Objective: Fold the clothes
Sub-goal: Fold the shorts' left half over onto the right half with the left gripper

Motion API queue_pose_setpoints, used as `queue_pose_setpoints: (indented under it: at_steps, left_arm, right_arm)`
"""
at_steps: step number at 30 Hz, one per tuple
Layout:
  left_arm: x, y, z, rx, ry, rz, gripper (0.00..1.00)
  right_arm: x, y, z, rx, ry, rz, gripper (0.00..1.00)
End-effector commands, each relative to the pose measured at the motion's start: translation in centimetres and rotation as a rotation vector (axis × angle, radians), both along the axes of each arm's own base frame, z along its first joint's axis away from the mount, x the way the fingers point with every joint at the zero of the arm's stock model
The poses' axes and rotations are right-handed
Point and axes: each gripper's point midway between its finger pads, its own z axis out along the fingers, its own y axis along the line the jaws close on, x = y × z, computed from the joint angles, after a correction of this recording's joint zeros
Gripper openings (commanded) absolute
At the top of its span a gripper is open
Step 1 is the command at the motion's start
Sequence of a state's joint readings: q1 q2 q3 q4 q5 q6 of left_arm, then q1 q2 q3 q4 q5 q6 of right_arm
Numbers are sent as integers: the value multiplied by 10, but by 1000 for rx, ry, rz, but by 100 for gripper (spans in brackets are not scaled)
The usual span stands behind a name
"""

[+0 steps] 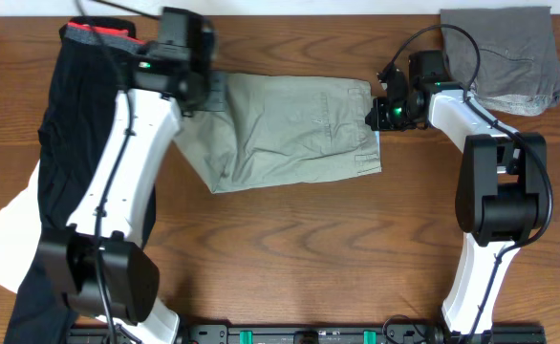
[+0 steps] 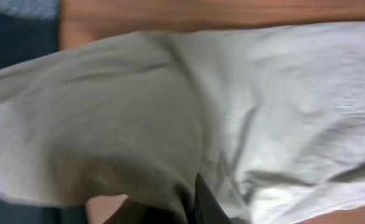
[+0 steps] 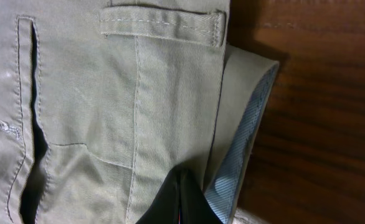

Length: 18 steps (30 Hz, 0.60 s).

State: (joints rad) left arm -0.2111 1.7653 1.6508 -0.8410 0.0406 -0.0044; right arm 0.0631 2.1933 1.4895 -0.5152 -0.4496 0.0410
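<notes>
1. right gripper [image 3: 182, 202] pinched shut on trousers [image 1: 290, 129] at the waistband, blue lining [image 3: 241, 143] turned out just beside.
2. small embroidered mark [image 3: 5, 129] by the pocket slit, too small to read.
3. left gripper [image 2: 192, 202] closed on the bunched opposite end.
4. trousers spread on the table [image 1: 290, 248] between both grippers; grey garment [image 1: 509, 57] at the far right corner.

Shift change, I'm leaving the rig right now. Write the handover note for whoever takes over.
Left end effector: shut on the khaki trousers at the end opposite the waistband, cloth bunched over it.
Right end effector: shut on the waistband edge, lining turned out.
Things: trousers lie across the middle of the table; grey garment at the far right corner.
Done: grey garment looks folded.
Left: trousers' fold not yet made; dark garment beside the left arm looks unfolded.
</notes>
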Motion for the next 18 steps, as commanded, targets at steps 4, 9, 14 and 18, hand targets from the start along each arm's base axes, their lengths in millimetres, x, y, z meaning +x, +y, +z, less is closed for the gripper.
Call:
queue_pose_setpoints:
  at_steps: [4, 9, 14, 18]
  left_arm:
    - [4, -72, 22, -53, -104, -105, 6]
    - [1, -136, -2, -65, -102, -227, 6]
    - [-4, -192, -35, -68, -94, -328, 6]
    - [-8, -226, -60, -76, -91, -379, 6]
  right_arm:
    - [-17, 0, -26, -41, 81, -3, 1]
    - [-18, 0, -26, -41, 85, -2, 1]
    - [-18, 0, -26, -41, 85, -2, 1]
    - [-18, -1, -26, -41, 86, -5, 1]
